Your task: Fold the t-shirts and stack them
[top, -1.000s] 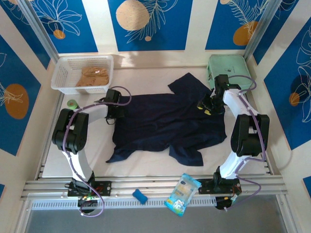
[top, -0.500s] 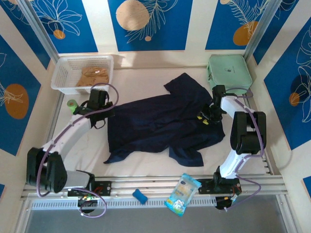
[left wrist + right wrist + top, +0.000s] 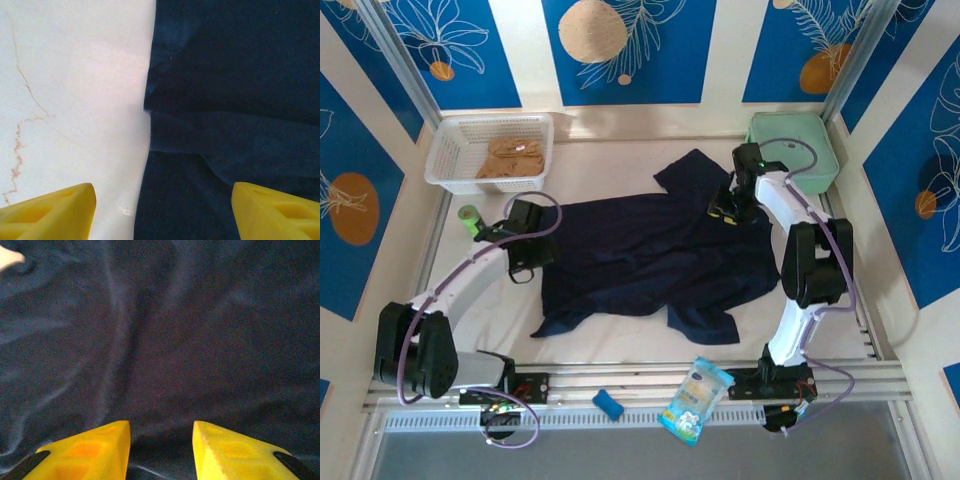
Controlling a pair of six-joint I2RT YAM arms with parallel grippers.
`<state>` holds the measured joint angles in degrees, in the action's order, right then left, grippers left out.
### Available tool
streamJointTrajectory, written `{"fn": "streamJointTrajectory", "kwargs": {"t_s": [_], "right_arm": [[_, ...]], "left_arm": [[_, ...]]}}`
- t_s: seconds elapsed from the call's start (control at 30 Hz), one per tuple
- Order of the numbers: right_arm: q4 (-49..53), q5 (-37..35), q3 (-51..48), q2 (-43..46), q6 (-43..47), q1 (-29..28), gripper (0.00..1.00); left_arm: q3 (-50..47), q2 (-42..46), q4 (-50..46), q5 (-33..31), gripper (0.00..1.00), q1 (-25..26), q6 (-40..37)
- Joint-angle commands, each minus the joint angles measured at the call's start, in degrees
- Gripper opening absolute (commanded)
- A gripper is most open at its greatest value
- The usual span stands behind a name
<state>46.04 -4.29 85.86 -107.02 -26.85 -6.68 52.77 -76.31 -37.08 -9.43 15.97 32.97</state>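
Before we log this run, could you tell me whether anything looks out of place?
A snack packet and a small blue object lie on the front rail, unrelated to folding; the navy t-shirt lies askew and rumpled.

White table (image 3: 620,160) bears navy t-shirt (image 3: 650,255), basket (image 3: 445,150), case (image 3: 810,135)

The left arm is bent, its elbow out to the left, the left gripper (image 3: 160,215) pointing down, its yellow fingers (image 3: 50,210) spread wide. The right arm stands tall, reaching forward; the right gripper (image 3: 161,452) faces down, jaws partly apart.
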Motion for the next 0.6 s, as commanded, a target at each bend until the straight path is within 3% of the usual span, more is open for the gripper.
{"fn": "streamJointTrajectory", "kwargs": {"t_s": [0.0,0.13,0.3,0.57], "right_arm": [[4.36,-0.74,5.97,-5.99,3.81,0.09,0.32],[6.25,-1.04,13.62,-13.45,4.26,0.22,0.2],[8.15,-0.59,21.76,-22.28,3.78,0.86,0.18],[12.83,0.25,31.82,-32.27,1.53,1.05,0.17]], "left_arm": [[7.07,-2.76,-1.31,-1.23,0.66,0.66,-1.41],[14.64,-11.01,0.89,0.95,0.49,1.41,-3.88],[24.1,-26.1,2.47,2.59,0.27,3.26,-5.46],[36.31,-45.9,1.4,3.99,0.2,4.25,-6.22]]}}
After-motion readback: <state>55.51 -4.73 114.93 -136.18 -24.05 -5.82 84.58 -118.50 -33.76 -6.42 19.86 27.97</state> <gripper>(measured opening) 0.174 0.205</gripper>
